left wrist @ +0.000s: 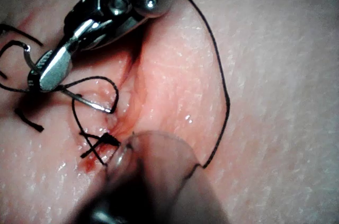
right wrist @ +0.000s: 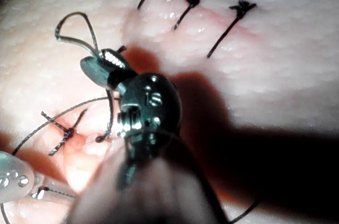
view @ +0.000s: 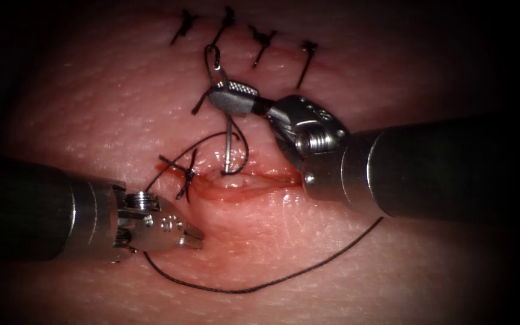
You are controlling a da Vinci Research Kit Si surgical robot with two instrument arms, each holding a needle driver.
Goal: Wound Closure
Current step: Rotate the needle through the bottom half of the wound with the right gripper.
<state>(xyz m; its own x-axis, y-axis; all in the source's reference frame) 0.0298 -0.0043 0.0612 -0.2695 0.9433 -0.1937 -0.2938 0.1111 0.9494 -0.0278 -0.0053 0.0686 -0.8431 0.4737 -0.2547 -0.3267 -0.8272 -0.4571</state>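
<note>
In the endoscope view, the right claw [view: 231, 96] was clamped on the curved needle [view: 229, 141] near its swaged end, above the open cut [view: 242, 180]. The needle hung down from it with its tip at the cut's upper lip; whether the tip had entered the tissue [view: 362, 265] could not be told. The left claw [view: 192, 239] lay just below the cut's left end, holding nothing; its opening could not be judged. The thread [view: 260, 286] swept in a slack arc below the cut. A knotted stitch [view: 186, 174] sat left of the needle, and four finished stitches [view: 260, 39] lay toward the tissue's far edge.

In the left wrist view, the right claw [left wrist: 50, 70] gripped the needle [left wrist: 87, 102].

In the right wrist view, its claw [right wrist: 103, 62] was closed on the needle.

The needle looked stiff and slick, best held on its body; the thread looked limp, the tissue soft and wet.
</note>
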